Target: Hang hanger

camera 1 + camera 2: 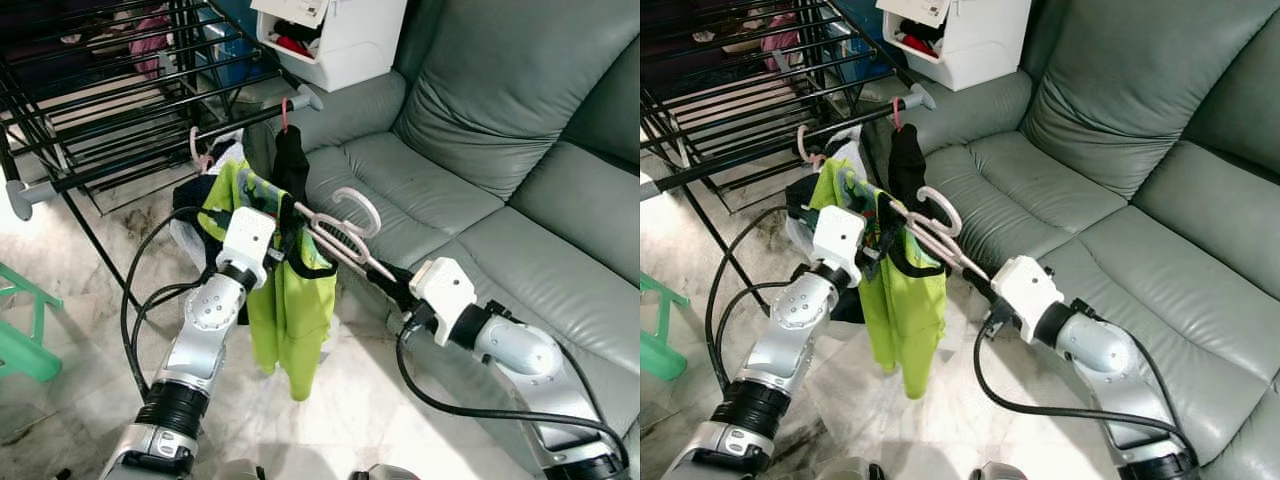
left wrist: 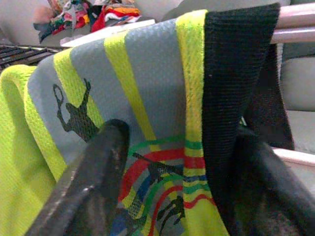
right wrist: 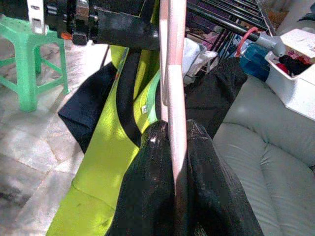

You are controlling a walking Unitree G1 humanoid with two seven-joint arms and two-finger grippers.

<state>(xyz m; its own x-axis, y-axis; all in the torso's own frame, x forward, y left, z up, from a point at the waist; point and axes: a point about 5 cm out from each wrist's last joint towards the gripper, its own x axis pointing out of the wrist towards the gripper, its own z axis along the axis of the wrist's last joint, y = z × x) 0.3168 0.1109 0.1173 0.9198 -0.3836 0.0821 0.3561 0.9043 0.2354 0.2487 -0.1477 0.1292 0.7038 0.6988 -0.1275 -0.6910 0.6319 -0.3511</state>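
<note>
Hanger (image 1: 340, 235), pale pink, carries a lime-green shirt (image 1: 285, 310) in front of the sofa (image 1: 500, 150), below the drying rack (image 1: 120, 110).
Eye views: left gripper (image 1: 283, 235) at one end, right gripper (image 1: 392, 283) at the other.
Left wrist: fingers (image 2: 83, 182) open at the shirt.
Right wrist: fingers (image 3: 147, 182) clamped on the hanger bar.

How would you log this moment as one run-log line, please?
left gripper: open at lime jersey | right gripper: shut on pink hanger | hook not yet on drying rack rail
</note>
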